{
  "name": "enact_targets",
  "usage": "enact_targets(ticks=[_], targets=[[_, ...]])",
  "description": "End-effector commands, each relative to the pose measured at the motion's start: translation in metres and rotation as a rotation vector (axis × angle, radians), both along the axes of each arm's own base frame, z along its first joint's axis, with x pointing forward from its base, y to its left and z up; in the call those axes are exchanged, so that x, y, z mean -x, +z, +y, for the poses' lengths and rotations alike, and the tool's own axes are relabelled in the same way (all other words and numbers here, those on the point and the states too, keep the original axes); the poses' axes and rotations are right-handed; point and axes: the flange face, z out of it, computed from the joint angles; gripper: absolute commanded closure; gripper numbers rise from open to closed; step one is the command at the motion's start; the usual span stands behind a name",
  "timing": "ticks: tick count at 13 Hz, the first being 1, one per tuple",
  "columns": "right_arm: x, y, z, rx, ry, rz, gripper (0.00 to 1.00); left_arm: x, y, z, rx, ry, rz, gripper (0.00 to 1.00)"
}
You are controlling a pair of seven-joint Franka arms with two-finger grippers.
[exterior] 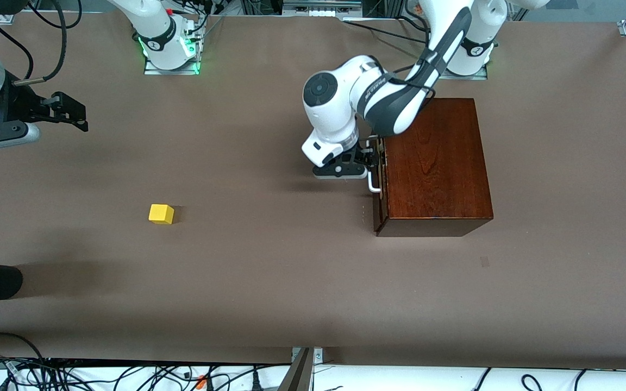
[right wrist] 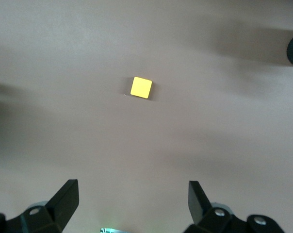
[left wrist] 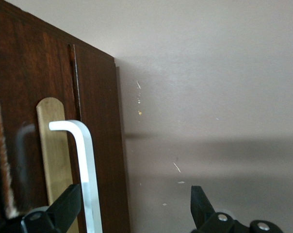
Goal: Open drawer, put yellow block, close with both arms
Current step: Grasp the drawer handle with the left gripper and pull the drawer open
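No readable writing shows. A matte brown counter (exterior: 269, 282) carries a glossy reddish-brown wooden box (exterior: 435, 163) at right of centre, its drawer (exterior: 379, 179) closed. The left pincer (exterior: 368, 158) sits spread open around the white bar handle (left wrist: 86, 165). The right pincer (exterior: 76, 114) hangs open at upper left, high over the counter. The yellow block (exterior: 161, 213) lies left of centre.

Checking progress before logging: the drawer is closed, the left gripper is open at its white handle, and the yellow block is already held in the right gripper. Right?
Not quite. The yellow block lies on the table, untouched; the right wrist view shows the open right gripper above it. The rest holds: drawer closed, left gripper open at the handle.
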Motion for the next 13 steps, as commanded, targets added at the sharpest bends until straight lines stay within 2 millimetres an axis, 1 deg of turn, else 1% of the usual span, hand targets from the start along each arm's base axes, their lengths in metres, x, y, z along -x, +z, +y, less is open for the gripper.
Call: enact_targets(ticks=[1,5,7,8,9,13], targets=[[-0.003,0.006,0.001,0.010,-0.009,-0.010,0.00,-0.012,0.002,0.001,-0.036,-0.008,-0.052,0.00],[-0.003,0.006,0.001,0.010,-0.009,-0.010,0.00,-0.010,-0.013,0.001,-0.049,0.008,-0.045,0.00],[-0.003,0.006,0.001,0.010,-0.009,-0.010,0.00,-0.005,-0.027,-0.002,-0.060,0.004,-0.027,0.00],[-0.003,0.005,0.001,0.009,-0.009,-0.010,0.00,-0.001,-0.028,-0.006,-0.060,0.003,-0.027,0.00],[-0.003,0.005,0.001,0.009,-0.009,-0.010,0.00,-0.001,-0.029,-0.006,-0.060,0.009,-0.027,0.00],[-0.003,0.006,0.001,0.010,-0.009,-0.010,0.00,0.003,-0.025,-0.014,-0.030,0.045,-0.021,0.00]])
